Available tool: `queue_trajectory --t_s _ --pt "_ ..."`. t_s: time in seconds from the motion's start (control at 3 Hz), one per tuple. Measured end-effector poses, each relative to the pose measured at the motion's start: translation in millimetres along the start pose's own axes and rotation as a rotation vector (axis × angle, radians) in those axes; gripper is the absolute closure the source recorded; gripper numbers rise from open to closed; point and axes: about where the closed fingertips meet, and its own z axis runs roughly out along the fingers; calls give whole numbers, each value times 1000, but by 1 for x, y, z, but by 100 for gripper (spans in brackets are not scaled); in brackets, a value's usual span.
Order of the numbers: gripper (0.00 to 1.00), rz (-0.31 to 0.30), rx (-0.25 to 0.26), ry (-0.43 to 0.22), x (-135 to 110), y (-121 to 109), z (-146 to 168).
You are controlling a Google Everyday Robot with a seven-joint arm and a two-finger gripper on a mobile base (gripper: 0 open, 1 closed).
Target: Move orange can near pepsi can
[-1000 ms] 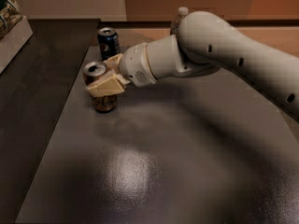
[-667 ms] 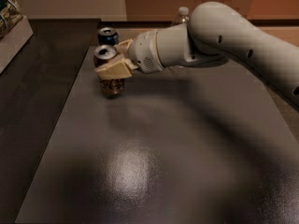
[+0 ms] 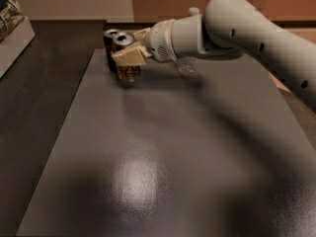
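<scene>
Grey-black worktop (image 3: pixel 173 157) fills the view, with a bright patch of glare in the middle of its near half. All the objects sit along its far edge, towards the far-left corner.

The gripper (image 3: pixel 126 58) is at that far-left corner, on the end of a thick white arm (image 3: pixel 247 23) that reaches in from the right edge. Its tan fingers (image 3: pixel 131 56) are clamped on the orange can (image 3: pixel 129 75), crossing the upper half of its body. The can stands upright, with its silver top showing above the fingers and its coppery-brown lower body showing below them. Pale markings run across that lower part, but they are too blurred to read as words. Whether the base rests on the worktop or hangs just above it cannot be told.

The pepsi can (image 3: pixel 109 47) stands upright just beside the orange can, on its far-left side and nearer the corner. The two bodies overlap in this view, and it is not clear whether they touch. Only its dark side and silver top show, and its logo is hidden from view.

A clear plastic bottle (image 3: pixel 187 66) sits to the right of the cans, mostly hidden under the arm.

Off the worktop's left edge, a pale box (image 3: pixel 15 33) holding printed packets rests on a darker surface. Its print is unreadable.
</scene>
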Motion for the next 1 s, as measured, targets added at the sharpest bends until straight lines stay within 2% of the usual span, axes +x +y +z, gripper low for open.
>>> queue_trajectory --t_s 0.33,0.67,1.0 --pt "100 14 24 6 3 -14 2" --pt "89 39 61 47 23 -27 6" --pt "70 64 77 80 39 -28 9"
